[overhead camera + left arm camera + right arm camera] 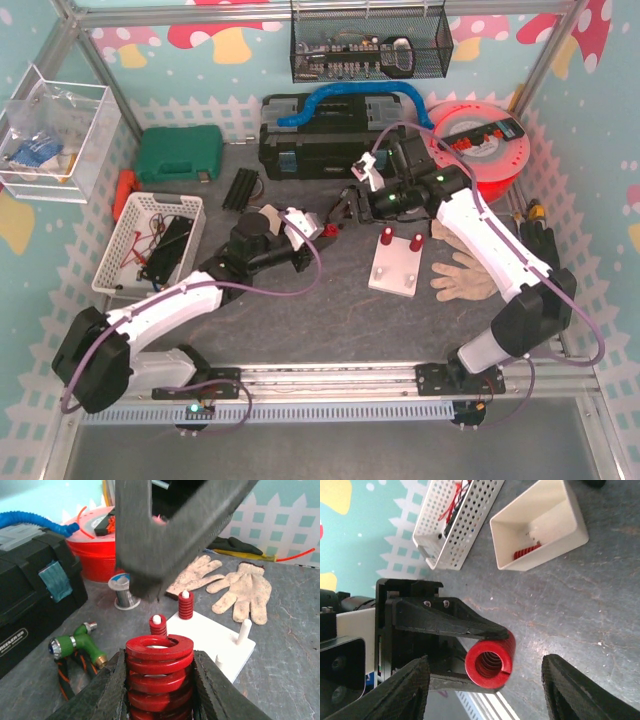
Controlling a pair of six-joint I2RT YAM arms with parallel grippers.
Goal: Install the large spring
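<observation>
1. The left gripper is clenched on the large spring, with one finger against each flank. Gripping the coils from the sides leaves the bore free to pass over a peg.
2. The lower end of the large spring is cut off by the frame edge in the left wrist view.
3. The white plate lies just beyond the spring. Two small springs sit on pegs, and a bare peg stands at the right. Which peg takes the large spring cannot be told.
4. The right gripper is released, jaws wide. The spring's end is centred between them without touching, probably so the gripper can steady or receive it.
5. The gloves lie beyond the plate, partly hidden by the right gripper.
</observation>
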